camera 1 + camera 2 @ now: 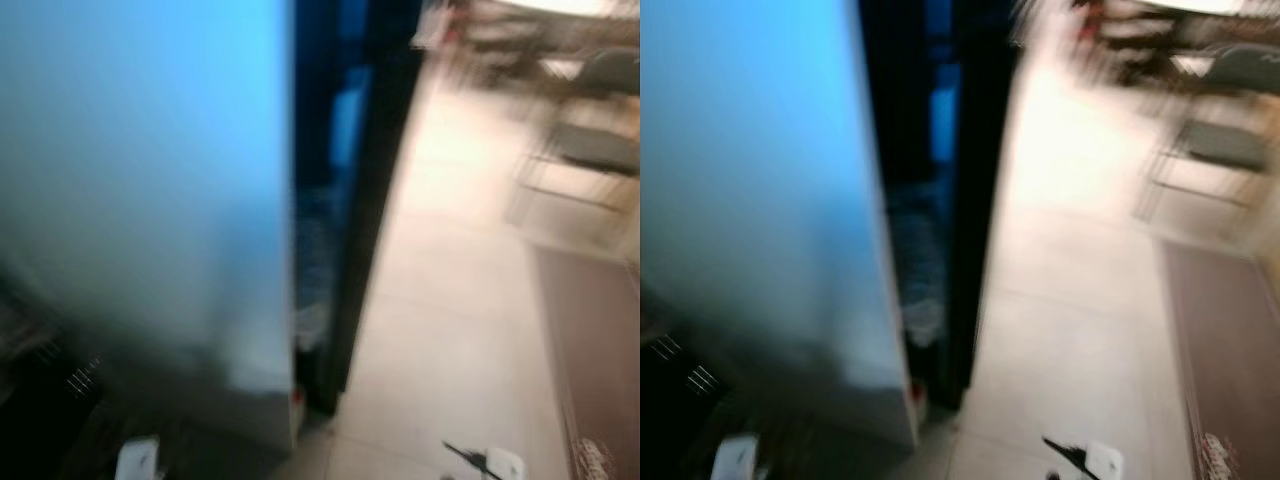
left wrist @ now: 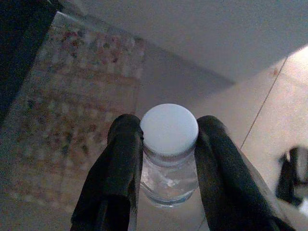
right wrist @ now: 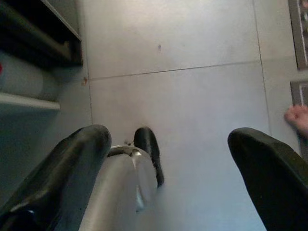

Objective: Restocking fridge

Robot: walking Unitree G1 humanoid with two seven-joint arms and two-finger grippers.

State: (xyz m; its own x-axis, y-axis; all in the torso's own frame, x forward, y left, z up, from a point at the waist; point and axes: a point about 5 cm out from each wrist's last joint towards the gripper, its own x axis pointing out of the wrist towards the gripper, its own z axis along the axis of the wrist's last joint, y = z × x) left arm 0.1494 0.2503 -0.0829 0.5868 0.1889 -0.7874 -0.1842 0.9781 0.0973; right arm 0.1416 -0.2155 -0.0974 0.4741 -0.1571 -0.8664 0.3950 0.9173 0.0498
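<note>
- While the head views are smeared with blur, I can make out the fridge door, a broad pale blue panel on my left, standing open with dark shelves beside it.
- My left gripper is clamped on a clear bottle: its two black fingers press against either side of the neck, just under the white cap. The bottle hangs over a patterned rug and pale floor tiles.
- To the right of the fridge, the light tiled floor runs on toward blurred chairs and a brown mat.
- My right gripper is spread wide and has hold of nothing, with grey tile showing between the fingers. A low shelf edge lies off to one side of it.
</note>
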